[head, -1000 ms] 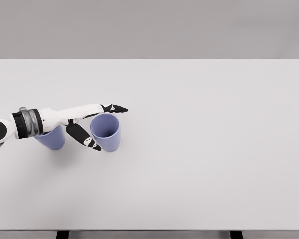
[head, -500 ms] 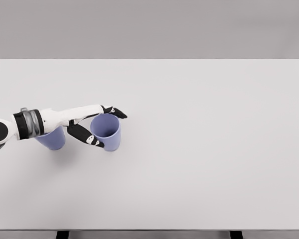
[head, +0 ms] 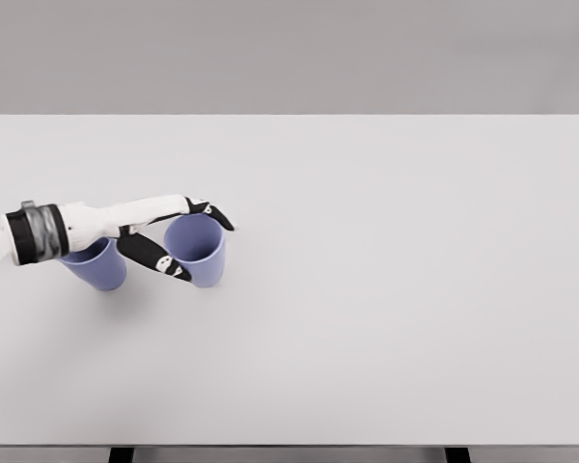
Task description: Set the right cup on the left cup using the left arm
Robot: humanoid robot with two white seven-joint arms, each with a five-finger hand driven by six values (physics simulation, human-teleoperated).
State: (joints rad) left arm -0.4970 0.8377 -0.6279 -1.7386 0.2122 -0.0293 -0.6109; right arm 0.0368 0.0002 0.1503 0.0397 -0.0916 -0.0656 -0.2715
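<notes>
White counter (head: pixel 386 318) fills most of the head view, far edge straight across the top against a grey wall, near edge just above the bottom of the picture, right corner reaching the right border. Wide bare surface to the right of the cups and in front of them, also behind them up to the far edge. Both cups sit at the counter's left side, near the left border.

Left robot hand (head: pixel 179 238) is closed around the right cup (head: pixel 198 253): black-tipped fingers (head: pixel 212 212) curve over the far side of the rim, thumb (head: pixel 159 258) presses the near-left wall, so the lavender-blue cup is clamped between them. Cup upright, open mouth showing, its base at counter level; cannot tell whether it is lifted clear.

Left cup (head: pixel 96 265), same lavender-blue, stands just beside it to the left, partly hidden under the forearm, a small gap between the two cups.

Left arm comes in from the left border roughly level, grey wrist band just left of the left cup, hand reaching rightward, palm side facing the right cup.
</notes>
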